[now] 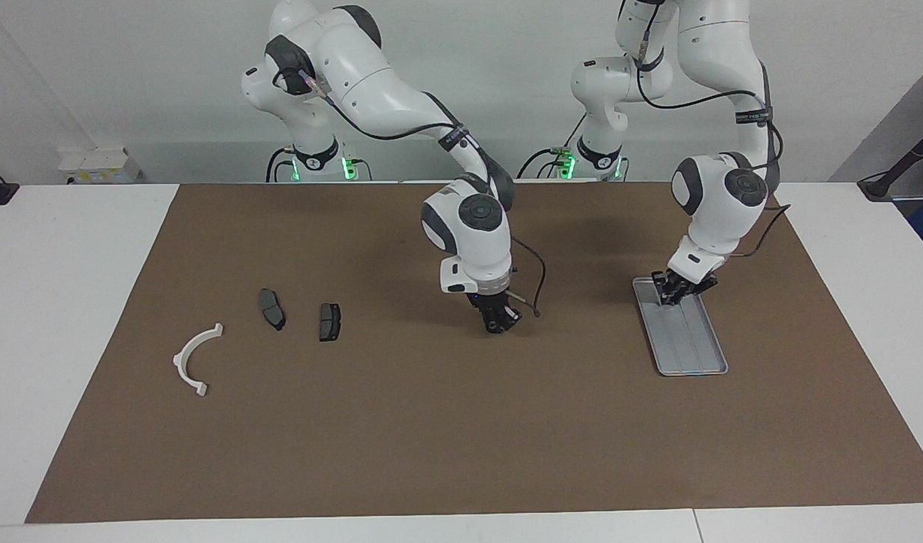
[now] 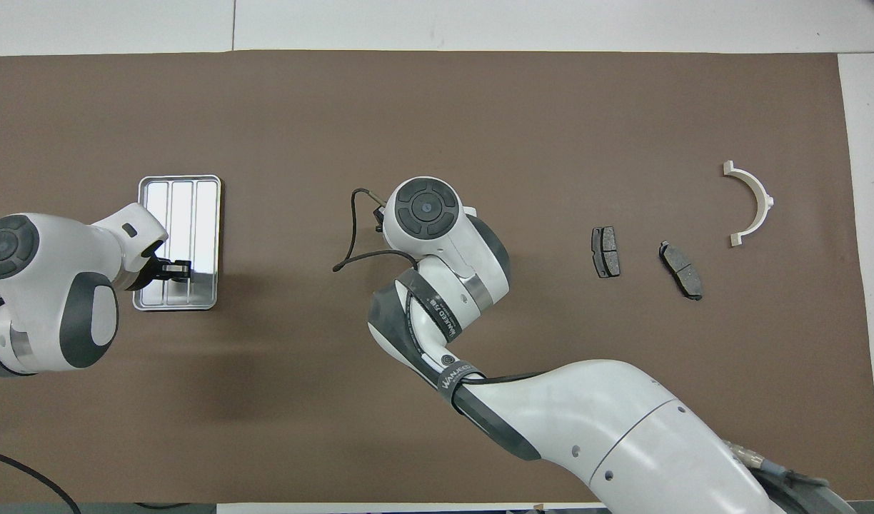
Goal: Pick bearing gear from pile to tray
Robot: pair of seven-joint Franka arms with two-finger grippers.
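Bearing gear: can't pick it out on the mat; maybe in one of the grippers, hidden.
Pile (image 1: 265,332): white half-ring bracket (image 1: 195,360) + two dark plates (image 1: 271,308), (image 1: 329,321), lying apart from each other at right arm's end of the mat.
Tray (image 1: 695,354): at left arm's end, looks bare where it shows.
L gripper (image 1: 679,292): low over tray's robot-side end, fingertips at the floor or just above. Open or clenched: can't tell.
R gripper (image 1: 499,320): mid-mat, low, between pile and tray, tilted. Fingers: can't tell, nothing seen in them.
Step (guess): drop-off at tray by L arm.
How to do well: lower till almost touching, release inside rim, lift straight up so part doesn't roll.
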